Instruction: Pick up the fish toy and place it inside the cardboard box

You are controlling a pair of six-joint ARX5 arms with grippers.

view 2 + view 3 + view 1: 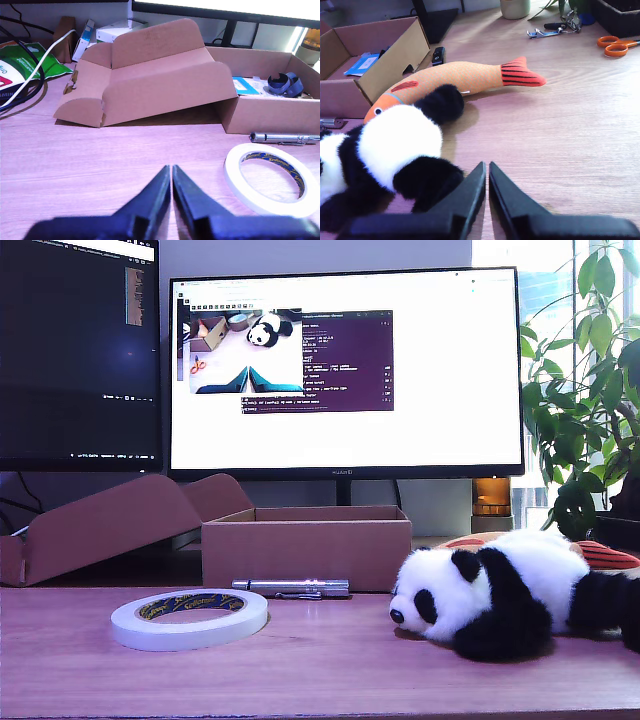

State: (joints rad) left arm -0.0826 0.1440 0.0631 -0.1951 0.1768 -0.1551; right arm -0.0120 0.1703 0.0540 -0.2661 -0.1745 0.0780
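Setting: office desk, doubling as a robot test bench. Evidence: two computer monitors (345, 370) (78, 350) side by side at the back of a wooden desktop (320, 670), the wider one showing a terminal window and a live camera feed; cables (30, 70) trailing across the desk; roll of adhesive tape (189, 618); metal pen-like tool (292, 587); orange-handled scissors (616, 46); potted plant (590, 390) at the exterior view's right, by a bright window.

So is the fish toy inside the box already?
No, the fish toy lies on the desk beside the cardboard box, its head partly hidden behind the panda plush.
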